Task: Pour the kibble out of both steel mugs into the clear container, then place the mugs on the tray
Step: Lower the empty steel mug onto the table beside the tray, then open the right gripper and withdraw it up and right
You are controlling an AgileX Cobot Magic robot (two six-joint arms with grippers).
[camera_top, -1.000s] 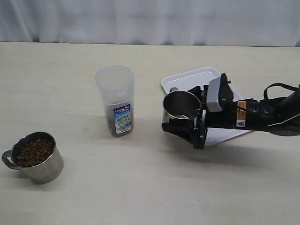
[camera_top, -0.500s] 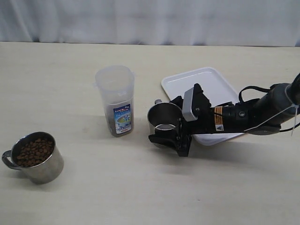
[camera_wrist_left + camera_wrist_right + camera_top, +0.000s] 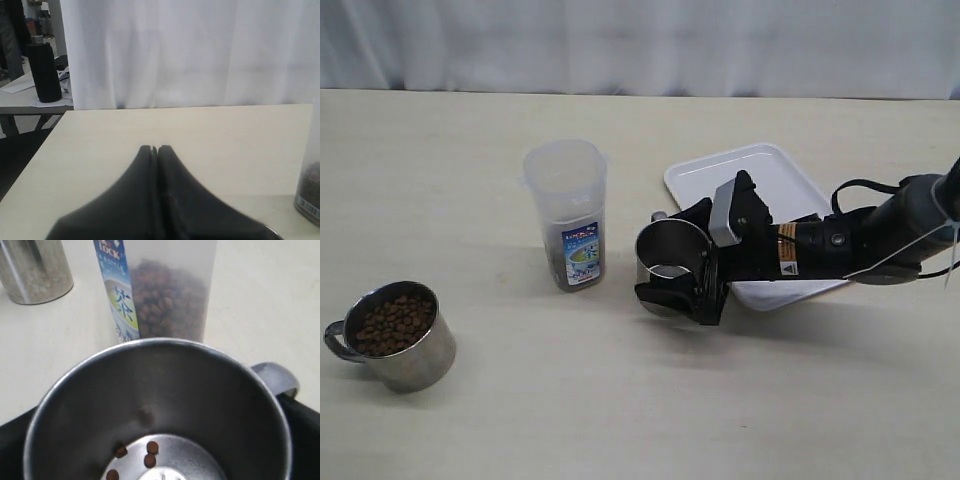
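Right pincer (image 3: 662,258) straddles a steel mug (image 3: 672,243) over pale tabletop (image 3: 620,400), grip unclear; left pincer (image 3: 155,149) closed before white curtain (image 3: 200,50).

Left tool (image 3: 156,149): jaws fully closed, fingertips pressed together.
Right arm (image 3: 865,240): extended low and nearly horizontal, entering from the right.
Right tool (image 3: 675,262): jaws spread wide, one on each side of the steel mug (image 3: 658,262). Contact with the mug wall cannot be determined.

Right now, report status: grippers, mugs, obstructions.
Left gripper shut, empty. Right gripper around near-empty mug, grip unclear; mug upright beside tray, not on it. Full mug untouched. No obstruction seen.
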